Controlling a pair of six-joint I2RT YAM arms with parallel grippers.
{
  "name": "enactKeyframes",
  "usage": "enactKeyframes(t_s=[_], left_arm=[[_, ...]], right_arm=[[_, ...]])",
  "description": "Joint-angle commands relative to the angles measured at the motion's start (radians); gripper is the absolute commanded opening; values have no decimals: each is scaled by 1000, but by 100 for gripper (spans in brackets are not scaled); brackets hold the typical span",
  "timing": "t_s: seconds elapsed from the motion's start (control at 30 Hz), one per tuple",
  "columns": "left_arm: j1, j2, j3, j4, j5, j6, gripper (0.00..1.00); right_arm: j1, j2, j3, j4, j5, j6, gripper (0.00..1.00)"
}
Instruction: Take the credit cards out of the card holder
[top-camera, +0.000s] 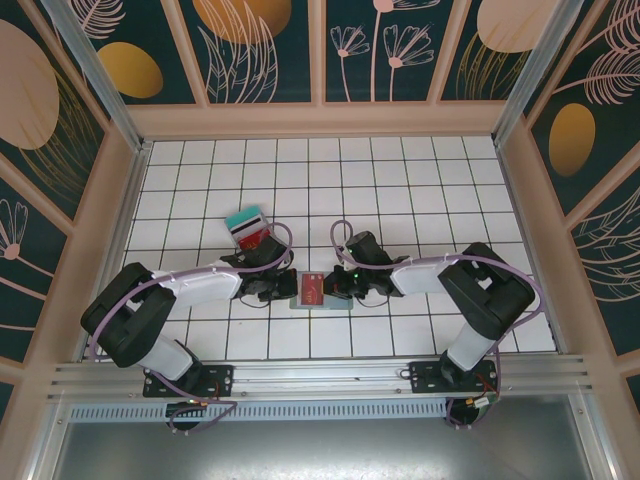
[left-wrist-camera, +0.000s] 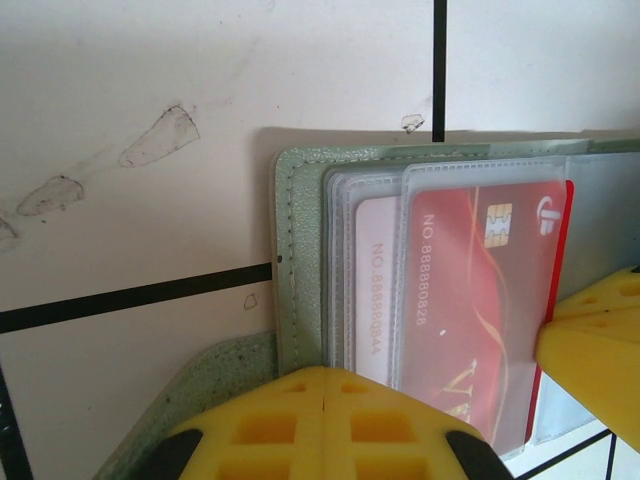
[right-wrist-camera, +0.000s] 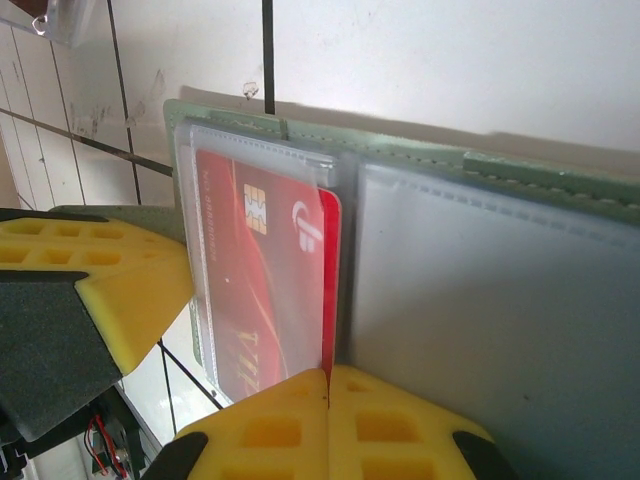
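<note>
The card holder (left-wrist-camera: 295, 260) is grey-green with a stitched border and clear frosted sleeves; through these show a red card (left-wrist-camera: 470, 300) with gold chip, white logo and gold swirls, and a pale pinkish card (left-wrist-camera: 372, 290). The left end effector (left-wrist-camera: 325, 400) and right end effector (right-wrist-camera: 328, 400) are yellow and black. The tabletop (top-camera: 400, 180) is white with a black grid, and the walls (top-camera: 270, 50) are dark teal with orange ovals and pink plant outlines.

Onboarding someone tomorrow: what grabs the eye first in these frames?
The yellow-fingered left claw and right claw meet shut over the open grey-green bifold card holder, front centre. A red plastic chip card sits in its clear sleeve. Behind the left arm, a clear plastic holder with teal and red cards in it stands on the white tiles.
</note>
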Motion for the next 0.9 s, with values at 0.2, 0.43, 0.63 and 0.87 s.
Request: enactKeyframes(t_s=[0.2,0.43,0.63,0.87], left_arm=[[1,-27,59,-45,-16,12,0],[-1,-3,56,-1,30,18,0],[-1,21,49,16,48,19,0],[0,41,35,18,45,12,0]], right_arm=[[-2,12,14,-11,-3,-8,0],[1,17,12,-7,-6,-6,0],[1,19,10,-3,-8,-4,0],[1,24,9,0,-9,-5,0]])
